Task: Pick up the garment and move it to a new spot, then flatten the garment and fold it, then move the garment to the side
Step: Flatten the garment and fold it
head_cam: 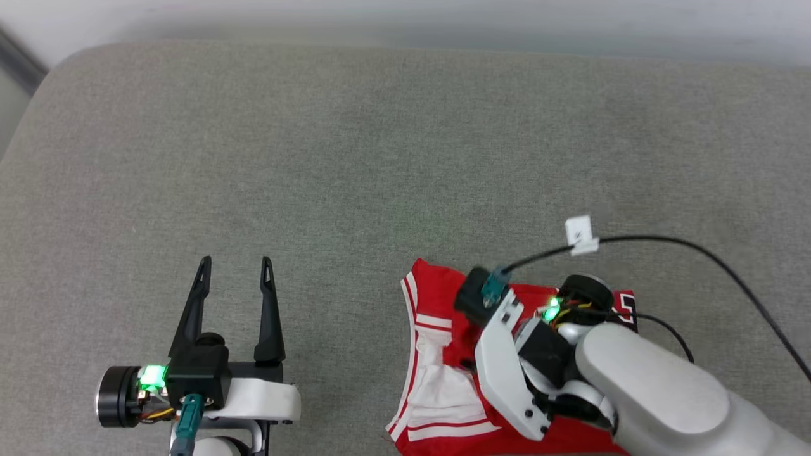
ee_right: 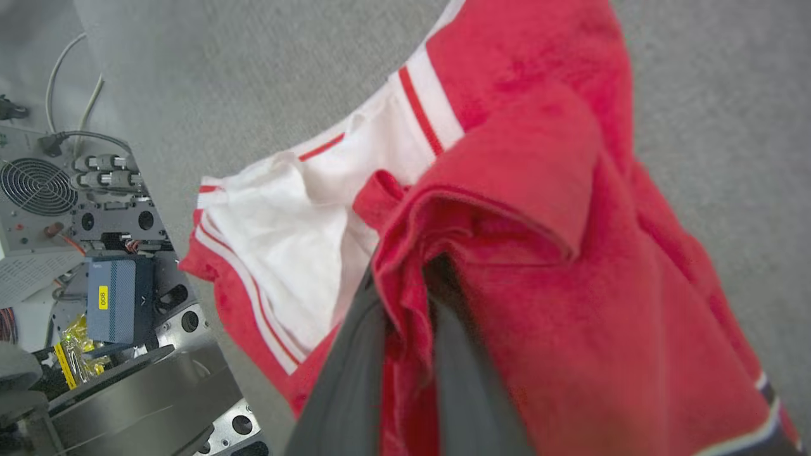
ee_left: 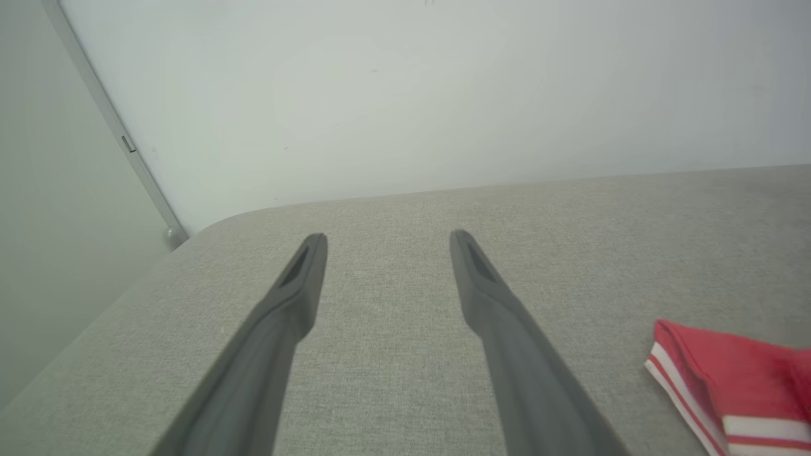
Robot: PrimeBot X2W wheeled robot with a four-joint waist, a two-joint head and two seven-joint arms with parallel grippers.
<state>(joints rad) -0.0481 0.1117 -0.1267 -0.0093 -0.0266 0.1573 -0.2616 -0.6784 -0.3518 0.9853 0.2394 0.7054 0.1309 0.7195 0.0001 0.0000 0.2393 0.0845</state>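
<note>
The garment (head_cam: pixel 437 380) is a red jersey with white panels and striped trim. It lies bunched at the near right of the grey cushioned surface (head_cam: pixel 380 158). My right arm (head_cam: pixel 646 386) reaches down onto the garment. In the right wrist view my right gripper (ee_right: pixel 405 285) is shut on a fold of the garment's red fabric (ee_right: pixel 519 209), and a white panel (ee_right: pixel 285 247) spreads to the left of it. My left gripper (head_cam: pixel 236 261) rests open over bare surface well left of the garment, nothing between its fingers. The left wrist view has that gripper (ee_left: pixel 388 235) open and a garment corner (ee_left: pixel 728 380) at its lower right.
A black cable with a white tag (head_cam: pixel 580 234) arcs over the surface behind my right wrist. The surface has a rounded far-left corner (head_cam: pixel 57 69) and a pale wall (ee_left: pixel 412 95) behind it. The robot's base with electronics (ee_right: pixel 76 253) stands just beyond the near edge.
</note>
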